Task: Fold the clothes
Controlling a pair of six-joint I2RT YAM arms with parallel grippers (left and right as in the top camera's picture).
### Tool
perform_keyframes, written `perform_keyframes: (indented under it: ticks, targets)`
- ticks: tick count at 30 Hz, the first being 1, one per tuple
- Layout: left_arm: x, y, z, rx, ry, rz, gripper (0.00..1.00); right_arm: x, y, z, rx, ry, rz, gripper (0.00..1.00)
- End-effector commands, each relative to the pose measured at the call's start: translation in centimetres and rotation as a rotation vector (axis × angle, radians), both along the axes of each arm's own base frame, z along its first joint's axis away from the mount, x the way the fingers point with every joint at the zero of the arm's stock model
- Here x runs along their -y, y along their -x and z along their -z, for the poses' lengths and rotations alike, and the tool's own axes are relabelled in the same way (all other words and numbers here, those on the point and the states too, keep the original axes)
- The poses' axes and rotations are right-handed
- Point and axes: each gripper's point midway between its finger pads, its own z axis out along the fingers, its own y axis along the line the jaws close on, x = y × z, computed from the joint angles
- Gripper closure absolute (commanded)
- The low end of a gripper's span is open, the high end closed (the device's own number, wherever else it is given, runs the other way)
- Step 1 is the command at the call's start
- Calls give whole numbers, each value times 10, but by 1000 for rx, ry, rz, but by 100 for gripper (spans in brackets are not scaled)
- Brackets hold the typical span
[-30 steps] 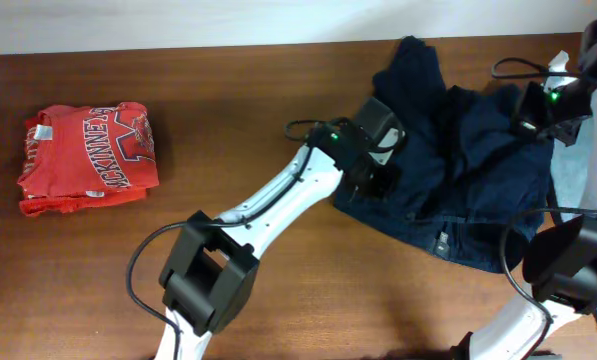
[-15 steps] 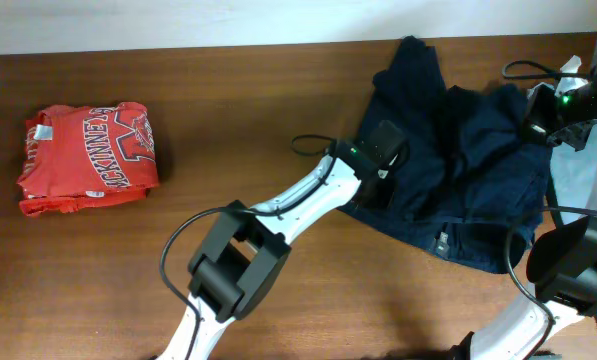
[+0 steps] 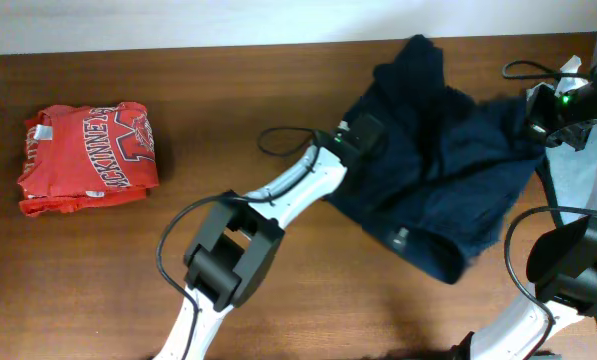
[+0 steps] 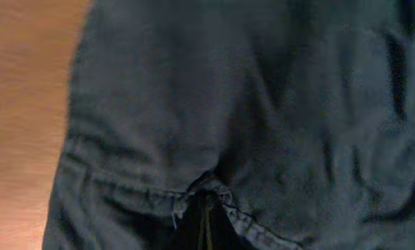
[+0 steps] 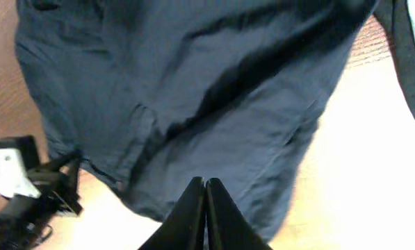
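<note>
Overhead: clothes (image 3: 448,190) bunched, left tool (image 4: 206,208) and right tool (image 5: 206,189) both clamped on them; I'd pull apart evenly, lay flat on tabletop (image 3: 228,80).

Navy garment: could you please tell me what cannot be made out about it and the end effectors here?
Left end effector: left wrist view, fingertips buried in the bunched navy garment.
Right end effector: overhead, hidden beneath its own wrist.
Garment's type: crumpled everywhere, blurred overhead.
Pale cloth: cut off by the overhead's right edge.
</note>
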Motion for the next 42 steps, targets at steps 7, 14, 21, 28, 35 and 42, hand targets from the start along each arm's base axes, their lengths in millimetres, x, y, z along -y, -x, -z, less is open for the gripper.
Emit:
perform_keyframes:
  ticks: [7, 14, 21, 28, 35, 42]
  targets:
    - [-140, -108, -32, 341, -251, -357, 98, -2, -1, -11, 28, 1, 4, 92]
    - [-194, -157, -33, 298, 36, -453, 99, -1, -1, -11, 28, 6, 0, 89]
    - [-80, -109, -38, 24, 477, 127, 66, -1, -1, -11, 29, 7, -2, 77]
    - [-64, -80, -83, -19, 531, 255, 56, -1, -1, -11, 29, 7, -2, 66]
    - [-12, -39, -79, -34, 479, 514, 55, -2, -1, -11, 29, 7, -4, 63]
    - [14, -5, -42, -124, 372, 586, 55, -2, -1, -11, 28, 6, -3, 59]
